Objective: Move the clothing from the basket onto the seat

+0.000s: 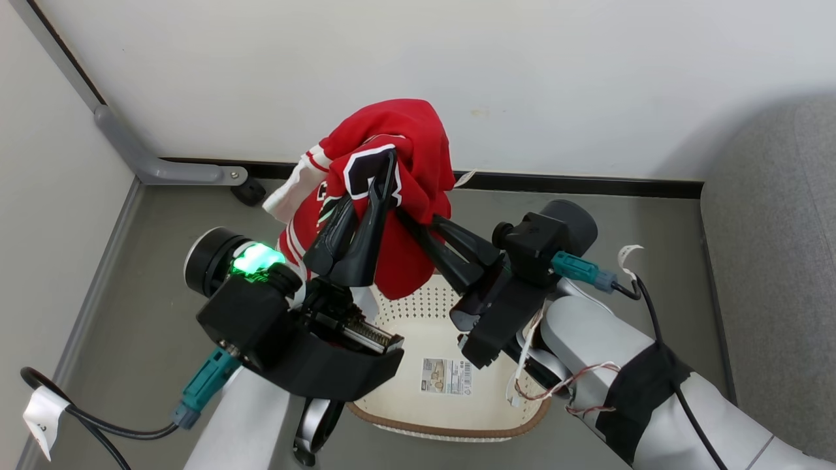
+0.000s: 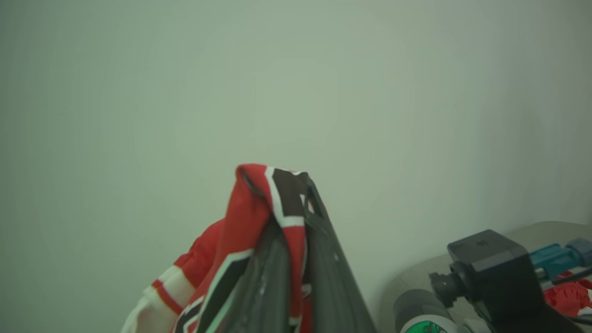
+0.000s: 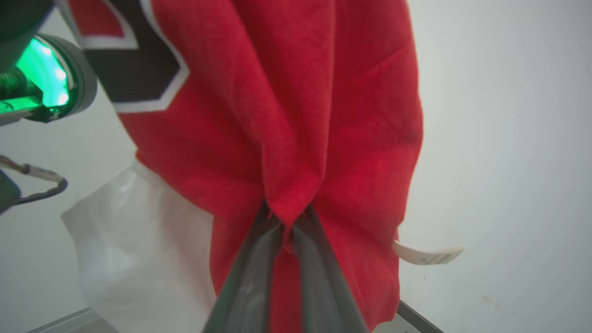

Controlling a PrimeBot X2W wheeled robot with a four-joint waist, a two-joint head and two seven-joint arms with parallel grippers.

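The clothing [image 1: 408, 140], a red jersey with white trim and a black numeral, hangs bunched in the air above the basket [image 1: 424, 303]. My left gripper [image 1: 382, 176] points up and is shut on the top of the cloth; in the left wrist view the fabric [image 2: 252, 208] drapes over the closed left gripper [image 2: 293, 203]. From the right, my right gripper [image 1: 417, 217] reaches into the jersey's side. The right wrist view shows the right gripper [image 3: 286, 219] pinching a fold of the red fabric [image 3: 296, 115]. The cream basket's floor shows a label sticker [image 1: 446, 376]. The grey seat [image 1: 771, 261] stands at the right.
A white wall [image 1: 522, 65] with a dark baseboard runs behind the basket. A grey rail [image 1: 157, 166] with a black caster [image 1: 249, 192] lies at the left corner. Cables trail from both wrists. A scrap of red cloth [image 2: 568, 296] shows past the right arm.
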